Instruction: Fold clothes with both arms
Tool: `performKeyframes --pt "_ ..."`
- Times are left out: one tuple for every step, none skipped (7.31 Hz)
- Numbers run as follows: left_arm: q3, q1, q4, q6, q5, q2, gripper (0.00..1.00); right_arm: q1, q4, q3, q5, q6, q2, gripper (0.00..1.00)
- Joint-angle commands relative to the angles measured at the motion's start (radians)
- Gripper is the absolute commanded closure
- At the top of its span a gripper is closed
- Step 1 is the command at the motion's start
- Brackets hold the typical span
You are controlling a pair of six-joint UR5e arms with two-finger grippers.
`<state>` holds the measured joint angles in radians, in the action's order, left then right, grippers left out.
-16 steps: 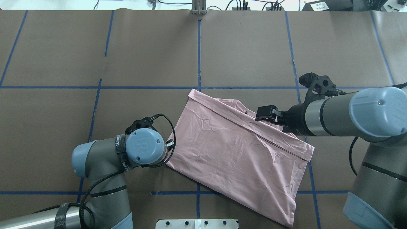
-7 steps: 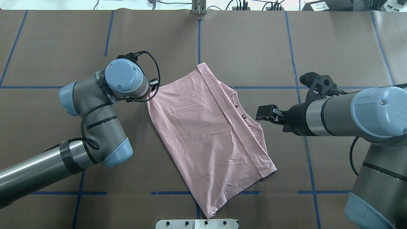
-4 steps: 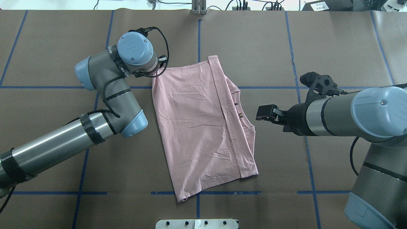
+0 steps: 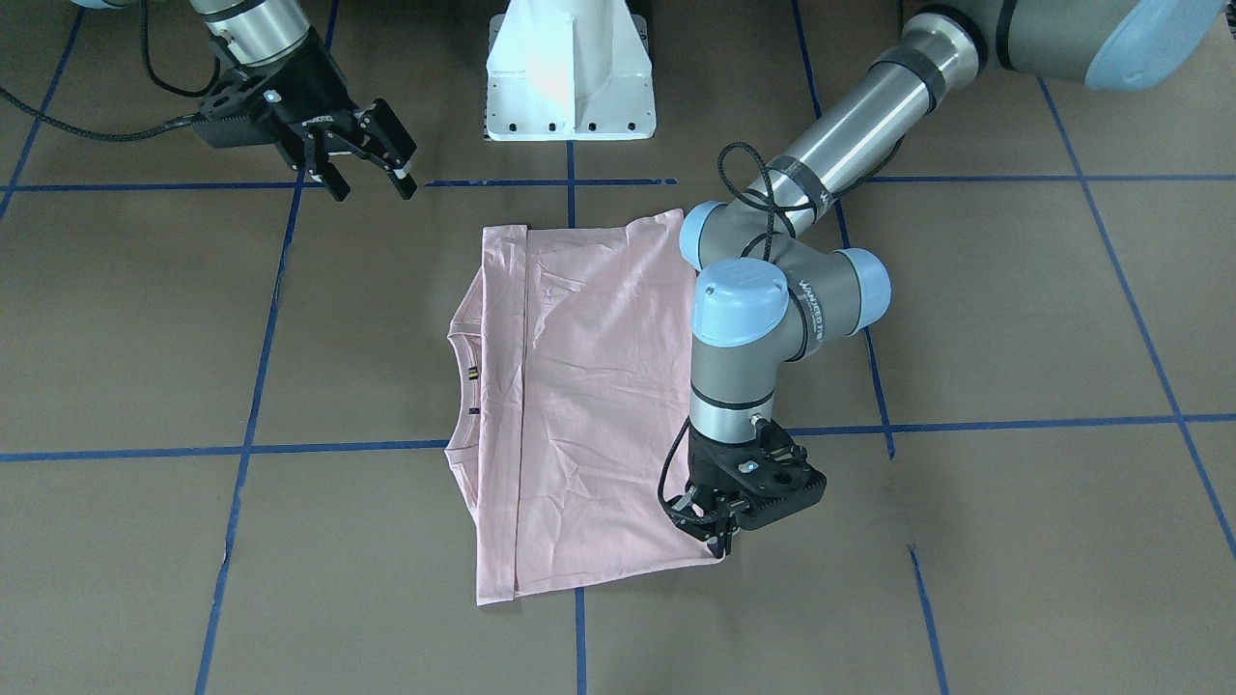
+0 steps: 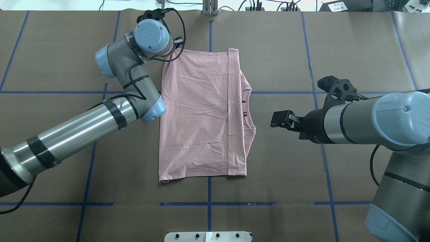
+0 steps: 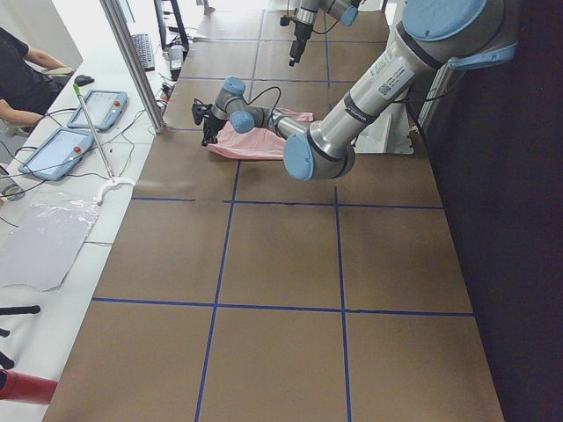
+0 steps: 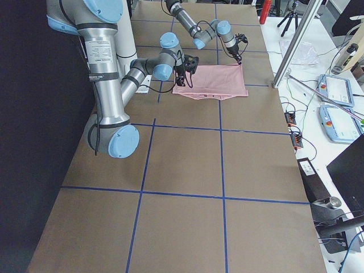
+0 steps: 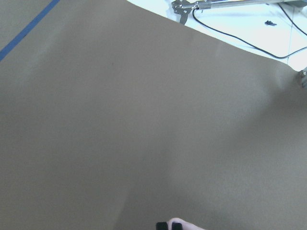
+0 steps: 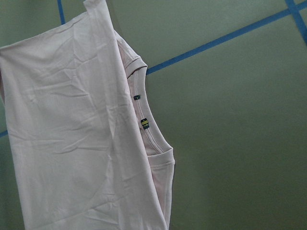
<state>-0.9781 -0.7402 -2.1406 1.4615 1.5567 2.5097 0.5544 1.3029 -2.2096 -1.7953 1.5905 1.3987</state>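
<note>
The pale pink T-shirt lies flat on the brown table, folded lengthwise into a long rectangle, with its collar and small tags showing along the right-hand edge. My left gripper is shut on the shirt's far-left corner. In the overhead view that gripper is hidden under the left arm's wrist. The left wrist view shows only a sliver of pink cloth at the bottom. My right gripper hangs open above the table, a short way to the right of the collar and apart from the shirt.
The white pedestal stands at the robot's side of the table. Blue tape lines cross the brown cover. Cables lie along the far edge. A person and tablets are beyond that edge.
My left arm has dragged the held corner away from the robot, swinging the shirt from a diagonal lie to square with the tape lines. The right arm has stayed still.
</note>
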Motion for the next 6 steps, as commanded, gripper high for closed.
performKeyframes --pt "0.039 -0.001 -0.035 -0.024 -0.015 0.018 1.00 -0.001 -0.001 -0.002 0.001 0.005 -0.001 0.00" --pt "0.042 -0.001 -0.038 -0.042 -0.038 0.018 0.96 -0.002 -0.001 0.001 0.001 0.005 -0.001 0.00" --pt "0.044 -0.001 -0.039 -0.090 -0.040 0.018 0.01 -0.004 -0.001 0.005 -0.001 0.003 -0.003 0.00" --pt "0.041 -0.007 -0.062 -0.116 -0.035 0.018 0.00 -0.004 -0.002 0.007 -0.001 0.002 -0.004 0.00" --pt "0.036 -0.033 -0.115 -0.121 -0.009 0.018 0.00 -0.004 -0.002 0.008 -0.001 -0.006 -0.019 0.00" --pt "-0.012 -0.074 -0.104 -0.122 0.123 0.006 0.00 -0.004 0.004 0.011 0.000 -0.009 -0.023 0.00"
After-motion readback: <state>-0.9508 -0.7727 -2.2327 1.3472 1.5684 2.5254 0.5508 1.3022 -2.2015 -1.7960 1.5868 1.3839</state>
